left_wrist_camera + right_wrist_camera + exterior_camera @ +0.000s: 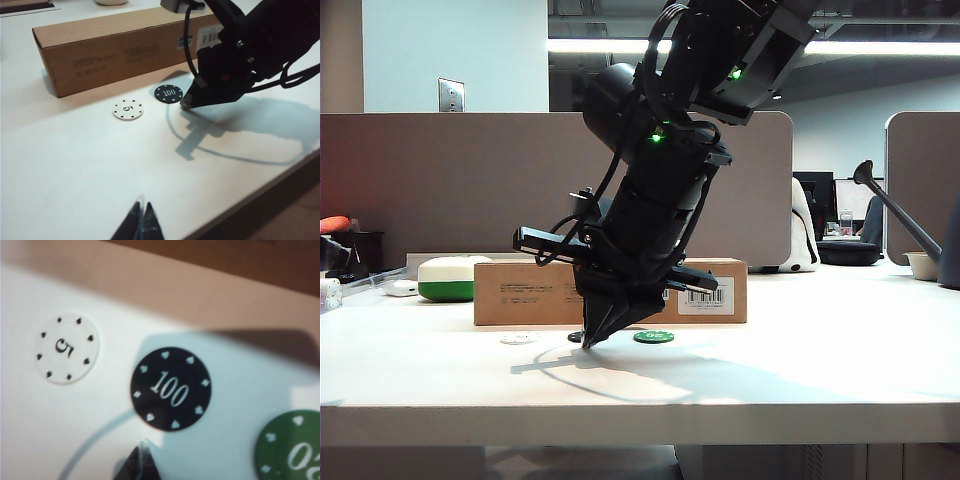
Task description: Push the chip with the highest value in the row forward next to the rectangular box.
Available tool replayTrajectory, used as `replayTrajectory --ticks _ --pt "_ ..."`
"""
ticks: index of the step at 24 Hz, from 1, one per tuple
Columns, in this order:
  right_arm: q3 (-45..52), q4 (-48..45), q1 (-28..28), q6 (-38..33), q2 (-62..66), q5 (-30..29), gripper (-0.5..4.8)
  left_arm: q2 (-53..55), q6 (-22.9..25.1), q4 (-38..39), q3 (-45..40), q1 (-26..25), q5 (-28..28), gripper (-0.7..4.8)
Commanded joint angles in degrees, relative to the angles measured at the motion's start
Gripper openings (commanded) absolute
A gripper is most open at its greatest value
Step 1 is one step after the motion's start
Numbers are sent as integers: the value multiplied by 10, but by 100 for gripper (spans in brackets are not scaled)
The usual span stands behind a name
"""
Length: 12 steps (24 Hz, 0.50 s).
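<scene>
Black chip (171, 389), face up, beside closed right gripper (141, 460).

Right gripper (592, 340) sits tip-down on the table (770, 380), jaws closed together, just before the chip marked 100 (171, 389), on the side away from the rectangular box (520, 292). Contact with the chip cannot be confirmed.

Chip marked 5 (66, 348) lies to the gripper's left. A third chip (292, 447) lies to its right. The three form a row running along the box face; the box lies just beyond.

Left gripper (141, 224) hangs back from the row, well apart from the chips, tips together, with the 5 chip nearest it.
</scene>
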<state>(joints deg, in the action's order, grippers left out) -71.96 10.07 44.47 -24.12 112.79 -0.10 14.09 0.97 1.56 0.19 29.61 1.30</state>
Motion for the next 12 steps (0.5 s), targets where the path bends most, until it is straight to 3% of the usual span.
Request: replayTrajectory --ticks 1,12 --pt "-1 -9 1 1 0 17 -10 0 -2 -3 2 0 0 -5" --pt "-2 -31 2 -10 19 30 -10 0 -2 -4 2 0 0 -5"
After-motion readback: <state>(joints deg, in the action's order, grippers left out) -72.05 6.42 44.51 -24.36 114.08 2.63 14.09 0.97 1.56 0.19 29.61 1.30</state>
